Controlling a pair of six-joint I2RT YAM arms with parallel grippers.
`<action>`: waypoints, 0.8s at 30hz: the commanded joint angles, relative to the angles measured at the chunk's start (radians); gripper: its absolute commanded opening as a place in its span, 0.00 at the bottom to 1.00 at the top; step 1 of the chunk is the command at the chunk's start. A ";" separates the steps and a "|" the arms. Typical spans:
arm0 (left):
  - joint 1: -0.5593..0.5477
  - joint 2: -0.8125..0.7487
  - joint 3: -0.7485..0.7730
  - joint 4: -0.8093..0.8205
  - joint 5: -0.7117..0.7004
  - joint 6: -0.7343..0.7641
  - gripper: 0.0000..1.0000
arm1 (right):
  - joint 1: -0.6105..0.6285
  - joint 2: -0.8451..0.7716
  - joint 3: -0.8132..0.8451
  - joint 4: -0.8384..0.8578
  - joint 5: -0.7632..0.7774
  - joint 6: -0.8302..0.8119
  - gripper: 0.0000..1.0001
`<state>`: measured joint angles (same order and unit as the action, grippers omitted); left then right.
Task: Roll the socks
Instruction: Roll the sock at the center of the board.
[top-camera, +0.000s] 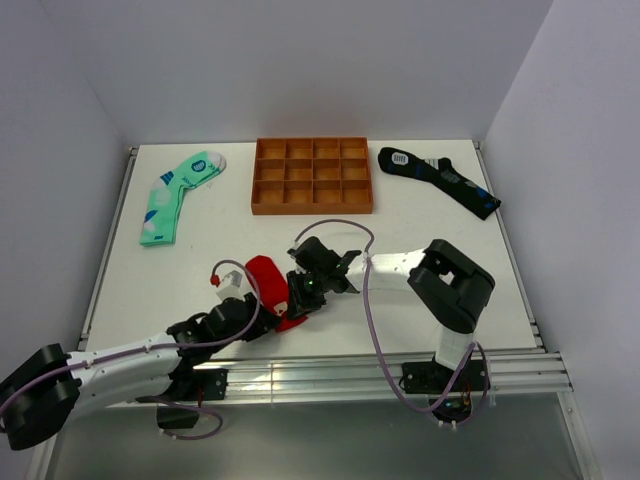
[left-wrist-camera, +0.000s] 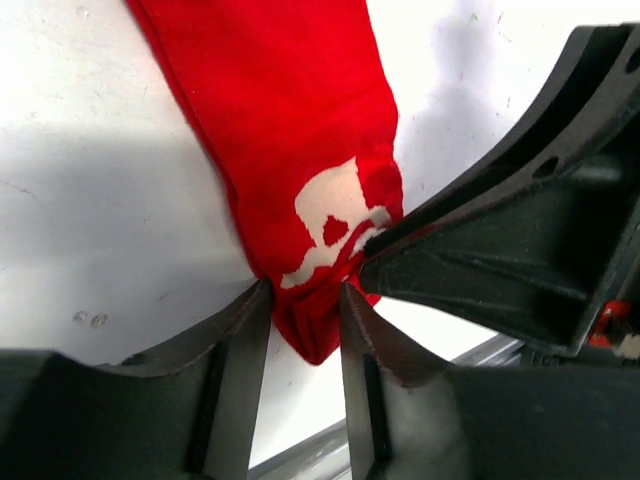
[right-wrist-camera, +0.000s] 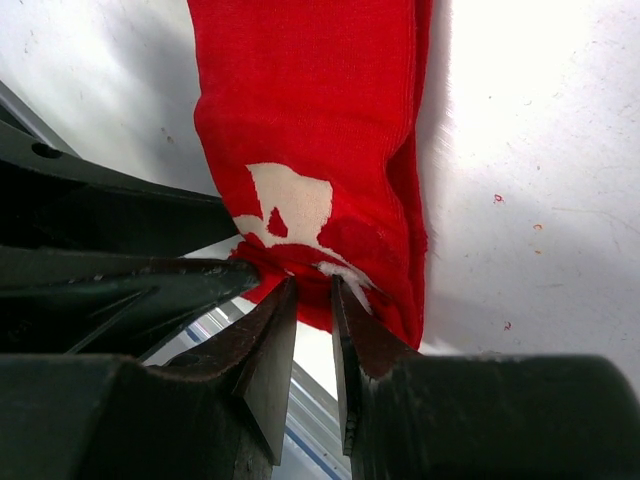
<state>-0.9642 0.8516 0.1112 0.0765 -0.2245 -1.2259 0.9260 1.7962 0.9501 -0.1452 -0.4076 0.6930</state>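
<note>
Near the table's (top-camera: 430, 215) near edge, the left gripper (left-wrist-camera: 305, 300) and right gripper (right-wrist-camera: 313, 292) both clamp one end of the red sock (left-wrist-camera: 280, 120)

The left gripper (top-camera: 282, 318) and right gripper (top-camera: 299, 298) crowded the near end of the red sock (top-camera: 266, 274); bare table (top-camera: 450, 215) lay open between them and the wooden tray (top-camera: 312, 176).

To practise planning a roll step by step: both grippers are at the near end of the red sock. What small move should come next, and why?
Probably turn that end over, away from the arms, to start the roll. The left gripper and right gripper both pinch the near tip of the red sock, while the rest lies unrolled.
</note>
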 joint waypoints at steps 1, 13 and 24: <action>-0.007 0.064 0.004 -0.050 -0.039 -0.004 0.36 | 0.023 0.088 -0.048 -0.163 0.145 -0.030 0.29; -0.008 0.179 0.061 -0.038 -0.029 0.035 0.06 | 0.037 0.069 -0.065 -0.142 0.145 -0.024 0.29; -0.007 0.217 0.142 -0.118 0.086 0.126 0.00 | 0.042 -0.080 -0.142 0.012 0.207 -0.042 0.35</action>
<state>-0.9653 1.0473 0.2295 0.0711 -0.2050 -1.1557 0.9592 1.7191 0.8677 -0.0685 -0.3283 0.6975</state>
